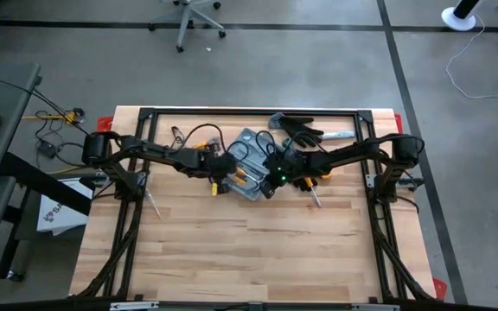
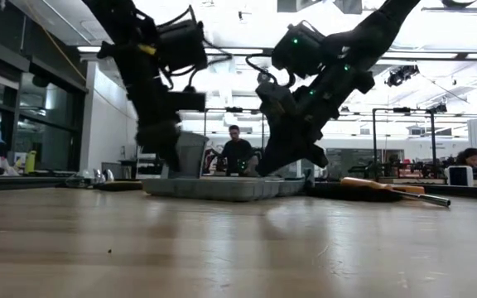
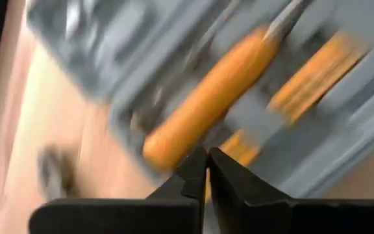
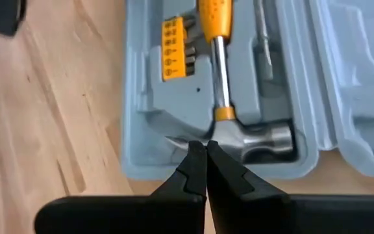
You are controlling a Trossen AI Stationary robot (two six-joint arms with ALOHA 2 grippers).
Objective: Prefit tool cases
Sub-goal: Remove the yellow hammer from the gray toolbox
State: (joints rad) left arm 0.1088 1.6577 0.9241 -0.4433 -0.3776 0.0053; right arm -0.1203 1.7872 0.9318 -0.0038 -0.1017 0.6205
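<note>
Case [image 1: 251,164], grey-blue and open, lies at the far middle of the table [image 1: 249,250] in the high view, its tray showing orange tools. The left gripper [image 1: 220,177] is at its left end and the right gripper [image 1: 275,177] over its right part; a glove [image 1: 301,131] lies just beyond, and a screwdriver [image 1: 316,197] on the wood to the right.

Low view: the case [image 2: 222,188] sits flat on the table, both arms coming down onto it, a screwdriver [image 2: 392,189] to its right. People sit in the room behind.

Left wrist view: the fingers [image 3: 193,172] are closed together, empty, just short of an orange handle [image 3: 206,104] in the blurred case, the hammer's.

Right wrist view: the fingers [image 4: 193,166] are pressed together, holding nothing, over the tray's end by the hammer [image 4: 239,133]; a yellow bit holder [image 4: 177,49] sits beside its shaft.
</note>
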